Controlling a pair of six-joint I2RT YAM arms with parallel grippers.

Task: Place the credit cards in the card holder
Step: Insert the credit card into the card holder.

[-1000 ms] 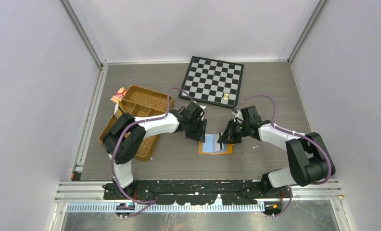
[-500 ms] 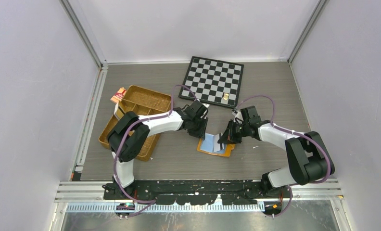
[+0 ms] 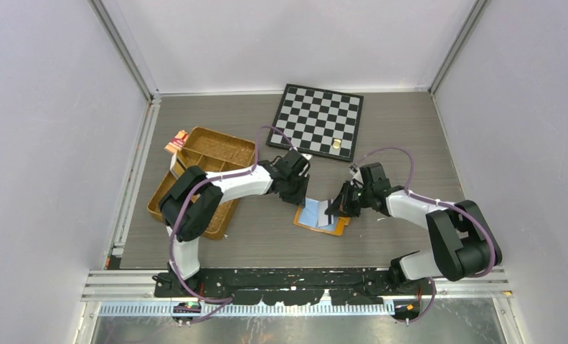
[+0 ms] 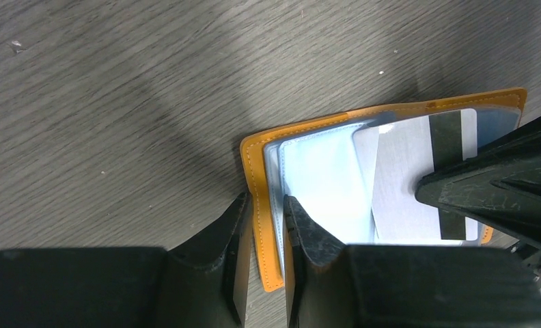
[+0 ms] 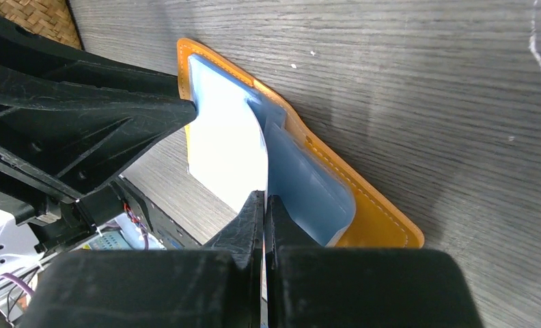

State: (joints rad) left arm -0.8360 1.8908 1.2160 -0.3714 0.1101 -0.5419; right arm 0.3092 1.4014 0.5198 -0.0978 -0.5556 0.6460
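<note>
The orange card holder (image 3: pixel 336 228) lies open on the table between the arms, with light blue inner layers (image 4: pixel 322 188). My left gripper (image 4: pixel 268 200) is closing on the card holder's left edge (image 4: pixel 257 205), one finger on each side of the orange rim and blue layer. My right gripper (image 5: pixel 264 198) is shut on a silver-grey credit card with a dark stripe (image 4: pixel 404 178). That card stands edge-on over the holder's right half, its far end among the blue layers (image 5: pixel 309 191). From above, both grippers (image 3: pixel 300 199) (image 3: pixel 336 208) meet at the holder.
A chessboard (image 3: pixel 317 120) with a small gold piece (image 3: pixel 336 145) lies behind the holder. A brown woven divided tray (image 3: pixel 202 172) sits at the left under the left arm, with a red-and-tan packet (image 3: pixel 175 142) at its far corner.
My left gripper closed in on the holder's left edge, and the holder turned a little. The right gripper with the silver card stayed in about the same place over the holder.
</note>
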